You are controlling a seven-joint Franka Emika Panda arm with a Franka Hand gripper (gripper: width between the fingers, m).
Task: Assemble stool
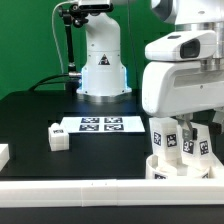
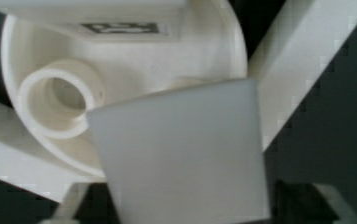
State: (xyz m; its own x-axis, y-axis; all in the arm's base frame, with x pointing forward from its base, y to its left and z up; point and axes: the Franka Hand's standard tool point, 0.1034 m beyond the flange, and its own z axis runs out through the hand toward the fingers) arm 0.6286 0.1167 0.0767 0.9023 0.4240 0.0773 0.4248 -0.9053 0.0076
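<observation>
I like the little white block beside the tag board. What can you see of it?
The stool leg is a small, blocky white piece that looks like plastic, with a black-and-white square tag on its side. It lies alone on the black table, close by a corner of the marker board, on the exterior view's left; whether they touch is unclear.

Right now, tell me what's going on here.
The arm's gripper is at the seat, by the front rail on the exterior view's right. The wrist view shows a white leg between the fingers, across the face of the seat that has a leg socket. The jaws do not grip the seat. One leg lies loose beside the marker board. That socket holds no leg yet.
</observation>
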